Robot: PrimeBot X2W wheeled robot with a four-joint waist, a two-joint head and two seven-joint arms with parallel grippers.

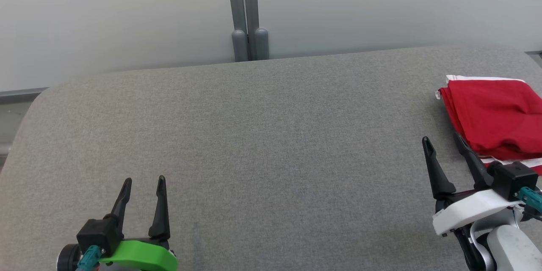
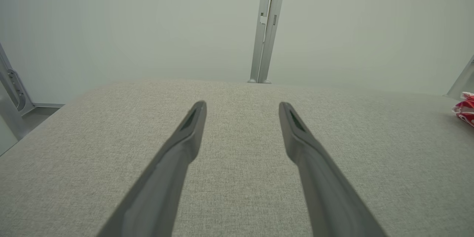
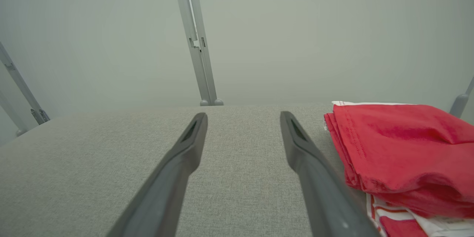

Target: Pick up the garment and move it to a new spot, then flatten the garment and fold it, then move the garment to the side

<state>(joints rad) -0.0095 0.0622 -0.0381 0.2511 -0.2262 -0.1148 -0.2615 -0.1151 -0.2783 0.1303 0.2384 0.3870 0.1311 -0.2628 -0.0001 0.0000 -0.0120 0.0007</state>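
Note:
A red garment (image 1: pixel 495 116) lies folded at the right edge of the grey padded table (image 1: pixel 262 135), on top of a red-and-white striped cloth (image 1: pixel 518 163). In the right wrist view the garment (image 3: pixel 403 148) sits just right of my right finger. My right gripper (image 1: pixel 442 139) is open and empty, its fingertips just left of the garment's near corner. At the lower left my left gripper (image 1: pixel 144 180) stands open with nothing between its fingers. The left wrist view catches a corner of the garment (image 2: pixel 464 109) at its far right edge.
A grey upright post (image 1: pixel 247 12) stands behind the table against a pale wall (image 1: pixel 106 17). The table's rounded left edge (image 1: pixel 25 118) drops off to the floor. Bare grey fabric spans the table between the two grippers.

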